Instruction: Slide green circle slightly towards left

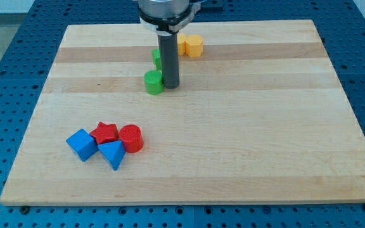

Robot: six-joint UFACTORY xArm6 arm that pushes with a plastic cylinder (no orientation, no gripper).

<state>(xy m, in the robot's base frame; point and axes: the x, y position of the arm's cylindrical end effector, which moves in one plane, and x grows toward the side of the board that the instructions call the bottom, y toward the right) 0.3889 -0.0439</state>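
Observation:
The green circle (153, 82) lies on the wooden board (246, 120) at the upper middle. My tip (170, 85) stands right against its right side, touching it. A second green block (157, 57), star-like, sits just above, mostly hidden behind the rod.
Two yellow blocks (191, 45) sit at the view's top, right of the rod. At the lower left a cluster holds a blue cube (81, 144), a red star (105, 133), a red circle (131, 137) and a blue triangle (112, 154).

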